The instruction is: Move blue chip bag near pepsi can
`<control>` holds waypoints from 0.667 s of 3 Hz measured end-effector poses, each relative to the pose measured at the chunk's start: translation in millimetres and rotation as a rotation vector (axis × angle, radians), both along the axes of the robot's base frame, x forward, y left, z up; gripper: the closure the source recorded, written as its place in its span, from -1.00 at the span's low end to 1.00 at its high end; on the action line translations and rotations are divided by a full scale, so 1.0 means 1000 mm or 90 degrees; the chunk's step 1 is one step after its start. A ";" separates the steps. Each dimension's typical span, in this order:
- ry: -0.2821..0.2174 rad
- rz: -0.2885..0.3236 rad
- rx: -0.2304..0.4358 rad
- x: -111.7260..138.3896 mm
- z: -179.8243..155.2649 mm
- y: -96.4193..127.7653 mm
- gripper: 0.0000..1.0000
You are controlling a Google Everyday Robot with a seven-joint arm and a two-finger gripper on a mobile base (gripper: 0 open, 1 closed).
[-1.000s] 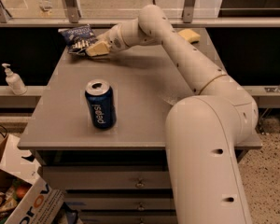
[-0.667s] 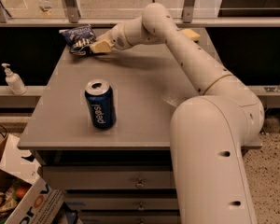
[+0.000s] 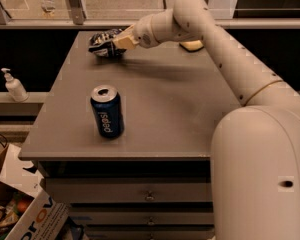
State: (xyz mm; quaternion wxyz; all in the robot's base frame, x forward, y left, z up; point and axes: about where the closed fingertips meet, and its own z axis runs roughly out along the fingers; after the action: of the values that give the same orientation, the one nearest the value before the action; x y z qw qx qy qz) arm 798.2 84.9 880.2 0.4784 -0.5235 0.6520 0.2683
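Gripping a crinkled dark navy foil chip bag (image 3: pixel 101 43) over the grey table's (image 3: pixel 180 109) far corner.
The tan two-finger gripper (image 3: pixel 114 43) is clamping it, the bag's lettering staying hard to read; a blue aluminium pepsi can (image 3: pixel 107 115) is standing upright well apart, nearer the front.

Near the tabletop's (image 3: pixel 180 114) far left corner, your gripper (image 3: pixel 116 43) covers one end of the blue chip bag (image 3: pixel 101 40) it pinches. At the far edge, the arm (image 3: pixel 225 59) hides most of the yellow sponge (image 3: pixel 192 46).
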 end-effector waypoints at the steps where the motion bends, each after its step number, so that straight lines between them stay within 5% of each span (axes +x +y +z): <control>1: -0.015 0.039 -0.007 -0.021 0.014 -0.027 1.00; 2: -0.010 0.105 0.000 -0.049 0.017 -0.057 1.00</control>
State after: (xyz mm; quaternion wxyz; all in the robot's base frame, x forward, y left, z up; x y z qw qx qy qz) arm 749.5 27.5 897.3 0.4598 -0.5773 0.6031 0.3027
